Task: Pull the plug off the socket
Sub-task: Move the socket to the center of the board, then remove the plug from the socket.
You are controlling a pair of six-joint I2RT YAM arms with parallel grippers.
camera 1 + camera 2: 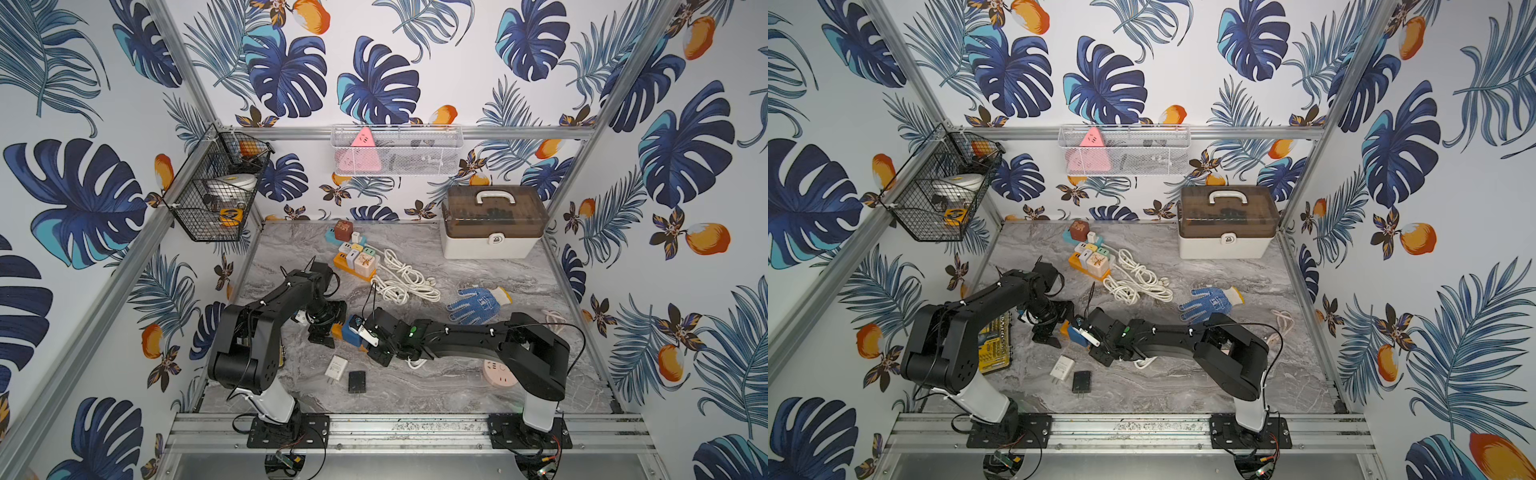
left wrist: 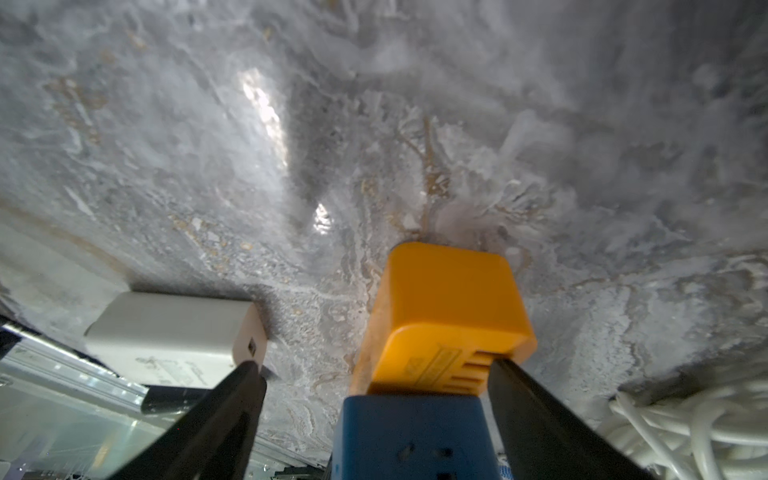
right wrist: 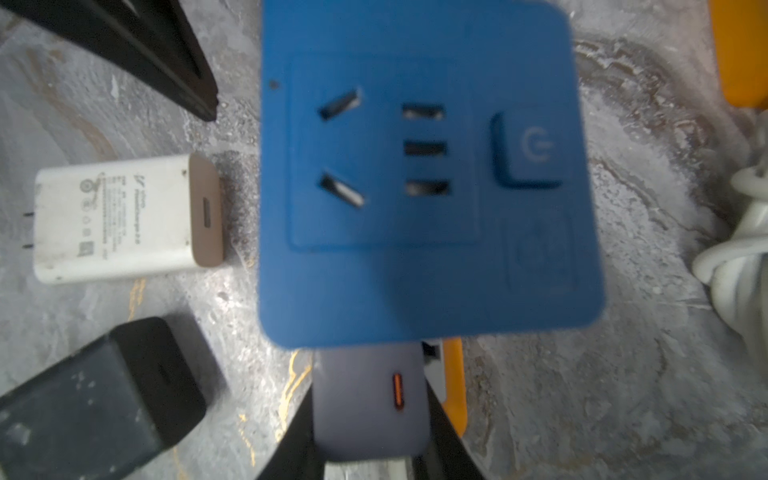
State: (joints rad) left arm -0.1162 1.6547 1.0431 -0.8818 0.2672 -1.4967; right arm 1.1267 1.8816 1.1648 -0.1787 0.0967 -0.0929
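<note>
Blue socket block (image 3: 428, 266) fills your right wrist view. It sits on an orange block on the grey marble-patterned table (image 3: 582, 374), and all its slanted and straight slots are empty. Your right gripper (image 3: 370, 415) is clamped on a small grey plug (image 3: 365, 374) with an orange slot-shaped port. The plug is held just at the block's edge, farther from the camera than the socket face. Its prongs are hidden, so you cannot confirm it, but the plug looks to be still in the orange block. What seems left is to pull it out and set it down, perhaps by the white charger (image 3: 120, 220) and black charger (image 3: 95, 399) lying loose nearby.

Your left gripper (image 2: 374, 368) is spread wide astride the orange block (image 2: 444, 307), which runs beneath the blue one. One finger is close against the orange block and the other well apart, so it grips nothing.

Writing: a power symbol on the blue button (image 3: 528, 147). Small print on the white charger and raised marks on the orange block are too fine to read.
</note>
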